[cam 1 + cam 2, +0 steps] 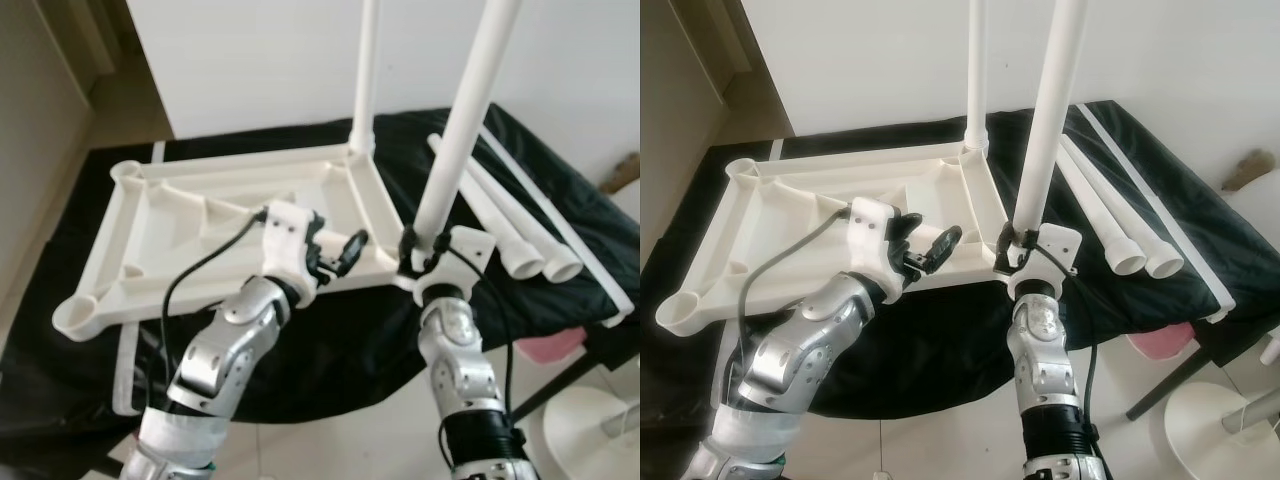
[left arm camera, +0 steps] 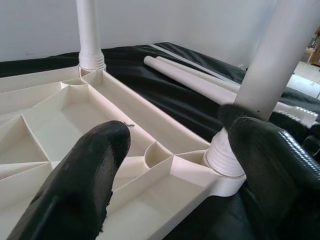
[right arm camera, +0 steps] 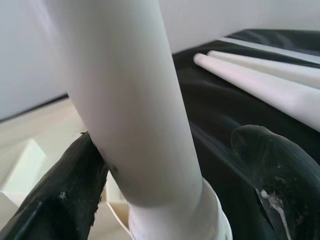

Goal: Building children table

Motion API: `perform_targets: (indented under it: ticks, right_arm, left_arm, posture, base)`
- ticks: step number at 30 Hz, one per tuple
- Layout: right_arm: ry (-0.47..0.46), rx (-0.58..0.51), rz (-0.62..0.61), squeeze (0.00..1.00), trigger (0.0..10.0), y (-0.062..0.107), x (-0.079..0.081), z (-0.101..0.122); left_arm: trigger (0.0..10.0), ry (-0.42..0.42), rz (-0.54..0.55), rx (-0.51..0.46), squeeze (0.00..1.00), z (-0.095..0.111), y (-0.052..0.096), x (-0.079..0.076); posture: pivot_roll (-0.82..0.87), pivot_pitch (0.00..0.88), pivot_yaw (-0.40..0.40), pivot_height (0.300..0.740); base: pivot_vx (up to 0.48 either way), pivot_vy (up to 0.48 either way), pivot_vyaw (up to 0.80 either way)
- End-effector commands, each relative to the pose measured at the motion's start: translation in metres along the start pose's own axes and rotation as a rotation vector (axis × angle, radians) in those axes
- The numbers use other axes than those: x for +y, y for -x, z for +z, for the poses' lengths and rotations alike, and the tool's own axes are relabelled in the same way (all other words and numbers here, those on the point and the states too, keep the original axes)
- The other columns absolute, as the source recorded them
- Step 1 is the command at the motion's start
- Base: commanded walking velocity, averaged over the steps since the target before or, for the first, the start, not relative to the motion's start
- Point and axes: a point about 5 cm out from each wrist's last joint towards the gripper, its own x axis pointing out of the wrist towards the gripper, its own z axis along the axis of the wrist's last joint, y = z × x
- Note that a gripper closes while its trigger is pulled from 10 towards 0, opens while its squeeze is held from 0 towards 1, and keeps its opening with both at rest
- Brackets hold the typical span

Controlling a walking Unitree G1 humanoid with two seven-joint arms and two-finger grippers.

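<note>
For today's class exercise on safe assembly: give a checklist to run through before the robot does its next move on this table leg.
1. Near leg stands in tabletop corner socket: ok.
2. Leg fully seated: cannot tell.
3. Right gripper around the leg base: ok; firm grip: cannot tell.
4. Left gripper open, holding nothing: ok.
5. Far leg upright in its corner: ok.
6. Two spare legs lying on the black cloth: ok.

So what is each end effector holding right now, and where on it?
The right end effector is around the near upright leg, low down just above its socket in the tabletop; firm contact cannot be told. The left end effector is open, holding nothing.
</note>
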Motion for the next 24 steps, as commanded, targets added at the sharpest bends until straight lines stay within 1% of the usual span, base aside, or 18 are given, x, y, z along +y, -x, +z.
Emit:
perform_targets:
  ticks: [1, 2, 4, 5, 6, 7, 9, 11, 12, 13, 14, 17, 18, 19, 20, 22, 23, 24]
  right_arm:
    - [-0.004, -0.027, 0.045, 0.00, 10.0, -0.006, -0.006, 0.009]
    - [-0.004, -0.027, 0.045, 0.00, 10.0, -0.006, -0.006, 0.009]
    - [0.048, 0.013, 0.166, 0.00, 10.0, -0.014, -0.014, 0.008]
    - [0.048, 0.013, 0.166, 0.00, 10.0, -0.014, -0.014, 0.008]
    - [0.060, 0.046, 0.235, 0.00, 10.0, -0.018, -0.015, 0.006]
    - [0.060, 0.046, 0.235, 0.00, 10.0, -0.018, -0.015, 0.006]
    - [0.077, 0.084, 0.319, 0.00, 10.0, -0.026, -0.024, 0.003]
    - [0.081, 0.093, 0.338, 0.00, 10.0, -0.029, -0.026, 0.003]
    - [0.093, 0.106, 0.376, 0.00, 10.0, -0.031, -0.028, 0.002]
    - [0.093, 0.106, 0.376, 0.00, 10.0, -0.031, -0.028, 0.002]
    - [0.116, 0.116, 0.405, 0.00, 10.0, -0.035, -0.030, 0.002]
    - [0.221, 0.134, 0.535, 0.00, 10.0, -0.045, -0.026, 0.004]
    - [0.240, 0.139, 0.570, 0.00, 10.0, -0.047, -0.024, 0.005]
    - [0.240, 0.139, 0.570, 0.00, 10.0, -0.047, -0.024, 0.005]
    - [0.264, 0.156, 0.632, 0.00, 10.0, -0.051, -0.020, 0.006]
    - [0.264, 0.156, 0.632, 0.00, 10.0, -0.051, -0.020, 0.006]
    - [0.271, 0.163, 0.660, 0.00, 10.0, -0.053, -0.020, 0.007]
    - [0.271, 0.163, 0.660, 0.00, 10.0, -0.053, -0.020, 0.007]
  left_arm:
    - [10.0, -0.009, -0.118, 0.013, 0.00, 0.000, -0.001, -0.005]
    - [10.0, -0.009, -0.118, 0.013, 0.00, 0.000, -0.001, -0.005]
    - [10.0, -0.023, -0.149, 0.022, 0.00, -0.001, -0.004, -0.006]
    - [10.0, -0.023, -0.149, 0.022, 0.00, -0.001, -0.004, -0.006]
    - [10.0, -0.028, -0.161, 0.021, 0.00, 0.000, -0.006, -0.005]
    - [10.0, -0.028, -0.161, 0.021, 0.00, 0.000, -0.006, -0.005]
    - [10.0, -0.036, -0.169, 0.014, 0.00, 0.002, -0.011, -0.005]
    - [10.0, -0.039, -0.169, 0.012, 0.00, 0.003, -0.011, -0.004]
    - [10.0, -0.042, -0.168, 0.010, 0.00, 0.004, -0.012, -0.003]
    - [10.0, -0.042, -0.168, 0.010, 0.00, 0.004, -0.012, -0.003]
    - [10.0, -0.043, -0.169, 0.008, 0.00, 0.004, -0.014, -0.003]
    - [10.0, -0.049, -0.189, 0.008, 0.00, 0.004, -0.017, -0.007]
    - [10.0, -0.050, -0.196, 0.011, 0.00, 0.004, -0.017, -0.008]
    - [10.0, -0.050, -0.196, 0.011, 0.00, 0.004, -0.017, -0.008]
    - [10.0, -0.057, -0.213, 0.019, 0.00, 0.002, -0.017, -0.011]
    - [10.0, -0.057, -0.213, 0.019, 0.00, 0.002, -0.017, -0.011]
    - [10.0, -0.060, -0.220, 0.022, 0.00, 0.001, -0.017, -0.012]
    - [10.0, -0.060, -0.220, 0.022, 0.00, 0.001, -0.017, -0.012]
  posture:
    - [0.02, 0.000, 0.066, 0.740]
    - [0.02, 0.000, 0.066, 0.740]
    - [0.00, 0.000, 0.074, 0.740]
    - [0.00, 0.000, 0.074, 0.740]
    - [-0.01, 0.000, 0.080, 0.740]
    - [-0.01, 0.000, 0.080, 0.740]
    - [-0.02, 0.000, 0.085, 0.740]
    - [-0.02, 0.000, 0.087, 0.740]
    - [-0.03, 0.000, 0.087, 0.740]
    - [-0.03, 0.000, 0.087, 0.740]
    - [-0.03, 0.000, 0.086, 0.740]
    - [-0.03, 0.000, 0.082, 0.740]
    - [-0.03, 0.000, 0.082, 0.740]
    - [-0.03, 0.000, 0.082, 0.740]
    - [-0.02, 0.000, 0.073, 0.740]
    - [-0.02, 0.000, 0.073, 0.740]
    - [-0.02, 0.000, 0.073, 0.740]
    - [-0.02, 0.000, 0.073, 0.740]
  base:
    - [0.000, 0.000, 0.00]
    - [0.000, 0.000, 0.00]
    - [0.000, 0.000, 0.00]
    - [0.000, 0.000, 0.00]
    - [0.000, 0.000, 0.00]
    - [0.000, 0.000, 0.00]
    - [0.000, 0.000, 0.00]
    - [0.000, 0.000, 0.00]
    - [0.000, 0.000, 0.00]
    - [0.000, 0.000, 0.00]
    - [0.000, 0.000, 0.00]
    - [0.000, 0.000, 0.00]
    - [0.000, 0.000, 0.00]
    - [0.000, 0.000, 0.00]
    - [0.000, 0.000, 0.00]
    - [0.000, 0.000, 0.00]
    - [0.000, 0.000, 0.00]
    - [0.000, 0.000, 0.00]
